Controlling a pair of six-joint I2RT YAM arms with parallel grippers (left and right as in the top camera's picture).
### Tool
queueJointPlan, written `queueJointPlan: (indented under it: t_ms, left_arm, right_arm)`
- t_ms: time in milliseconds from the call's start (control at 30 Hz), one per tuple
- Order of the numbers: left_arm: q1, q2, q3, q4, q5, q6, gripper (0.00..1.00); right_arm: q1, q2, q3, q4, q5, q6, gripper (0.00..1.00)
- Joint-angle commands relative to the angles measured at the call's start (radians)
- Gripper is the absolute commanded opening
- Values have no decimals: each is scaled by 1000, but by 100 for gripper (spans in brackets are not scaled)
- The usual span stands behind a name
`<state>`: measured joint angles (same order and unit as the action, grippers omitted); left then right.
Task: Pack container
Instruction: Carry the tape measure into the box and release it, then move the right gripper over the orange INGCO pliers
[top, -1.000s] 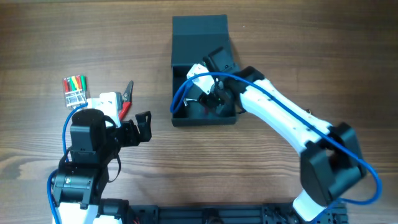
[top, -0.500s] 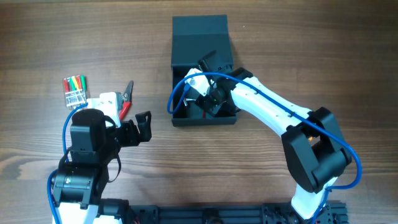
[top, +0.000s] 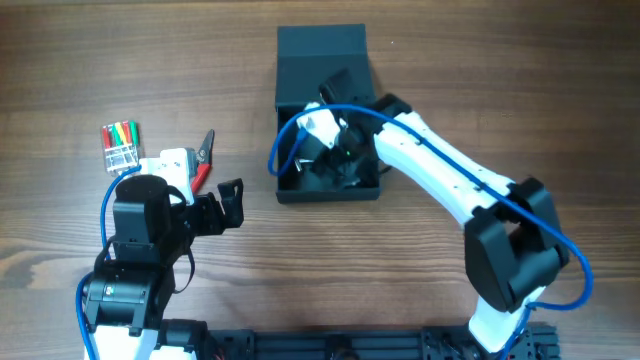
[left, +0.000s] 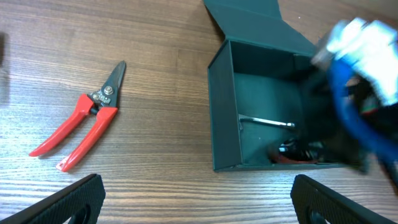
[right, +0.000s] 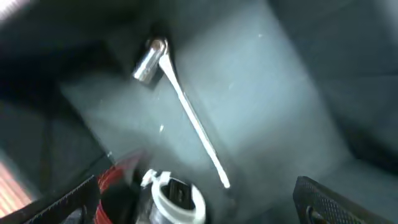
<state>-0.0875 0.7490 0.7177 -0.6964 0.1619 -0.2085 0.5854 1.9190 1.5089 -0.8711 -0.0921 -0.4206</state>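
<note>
The container (top: 330, 194) sits on the wooden table (top: 500, 80) at the middle of the far side, its lid flap (top: 320, 45) folded back and away from the robot, so the mouth is open. The right gripper (right: 196, 186) is down inside it with its fingers spread wide and nothing between them. Below it on the floor of the box lie a thin metal wrench (right: 180, 106) and a red and white thing (right: 168, 196) too blurred to name. The left gripper (left: 198, 180) hangs wide and empty near the front left of the table, facing the red-handled cutters (left: 87, 121) that lie outside, well apart from the box.

The box looks light and thin-walled — card or thin plastic, I judge — so its sides will likely bow under a squeeze, and it may slide on the smooth wood if pushed. The matte skin should give decent friction. To close it, the free edge of the flap seems the best place to pinch or push; to steady it, a corner, where the walls look stiffest.
</note>
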Motion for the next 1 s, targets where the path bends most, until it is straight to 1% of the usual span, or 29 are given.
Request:
queueJointPlan:
  t_ms: [0, 33, 67, 167, 267, 333, 400, 433, 533, 600, 700, 800, 967]
  left_arm:
    - [5, -3, 23, 4, -2, -8, 100]
    - [5, -3, 23, 4, -2, -8, 100]
    - [5, -3, 23, 4, -2, -8, 100]
    - [5, -3, 23, 4, -2, -9, 100]
    - [5, -4, 23, 3, -2, -9, 100]
    - [5, -3, 23, 3, -2, -9, 100]
    - [5, -3, 23, 3, -2, -9, 100]
    - [5, -3, 23, 3, -2, -9, 100]
    - [5, -3, 23, 3, -2, -9, 100]
    - [5, -3, 23, 3, -2, -9, 100]
    - [5, -3, 23, 4, -2, -9, 100]
    - [5, -3, 23, 4, -2, -8, 100]
    - [5, -3, 23, 7, -3, -8, 100]
  right_arm:
    - [-16, -136, 262, -87, 60, 103, 100]
    - [-25, -153, 319, -109, 107, 169, 100]
    - [-43, -174, 384, -144, 180, 266, 100]
    - [-119, -217, 505, -277, 320, 503, 100]
    - [-233, -275, 546, -408, 324, 669, 100]
    - [-316, -314, 546, -484, 324, 751, 100]
    - [-391, -342, 546, -559, 319, 804, 100]
    - [-425, -353, 546, -595, 319, 821, 100]
    - [-487, -365, 544, -663, 293, 808, 100]
    - [-494, -365, 536, -695, 293, 785, 100]
    - [-494, -371, 450, -703, 294, 763, 100]
    - [-494, -387, 280, -644, 293, 758, 100]
    - [-497, -420, -48, -424, 204, 649, 100]
